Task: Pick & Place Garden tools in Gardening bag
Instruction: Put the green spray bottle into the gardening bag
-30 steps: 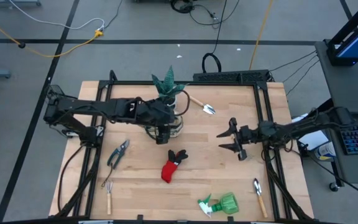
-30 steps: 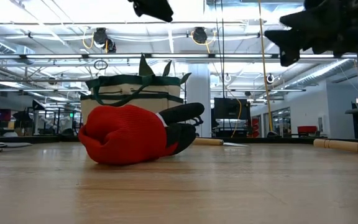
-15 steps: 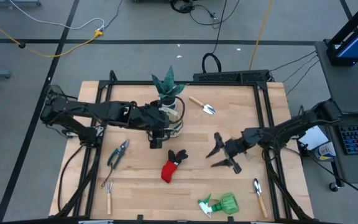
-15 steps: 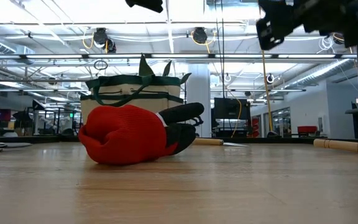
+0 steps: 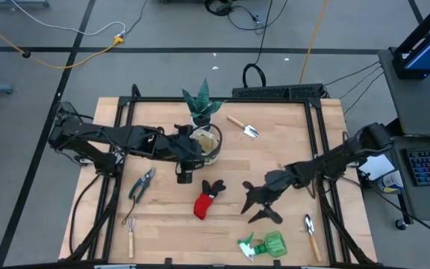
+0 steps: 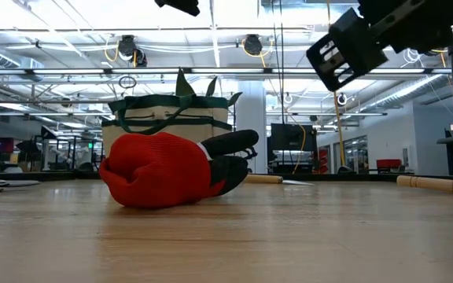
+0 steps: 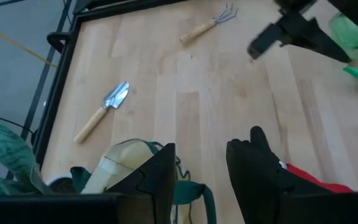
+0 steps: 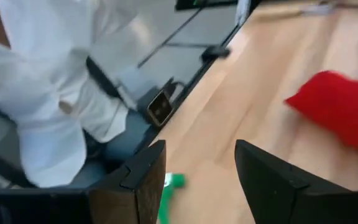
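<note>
- I have the right gripper (image 5: 258,205) over the light wooden counter (image 5: 275,157), its jaws spread wide apart on nothing, between the red-and-black knit glove (image 5: 208,198) and the green plastic spray bottle (image 5: 263,244).
- My left gripper (image 5: 184,175) hangs just beside the beige fabric gardening bag with dark green trim (image 5: 207,142), jaws apart and empty.
- The bag stands at the counter's far middle, next to the spiky green plant (image 5: 202,101).
- Grey pruning shears (image 5: 142,184) and a wooden-handled fork (image 5: 131,232) lie at my left.
- One wooden-handled trowel (image 5: 242,125) lies beyond the bag, another (image 5: 310,235) near the right front corner.
</note>
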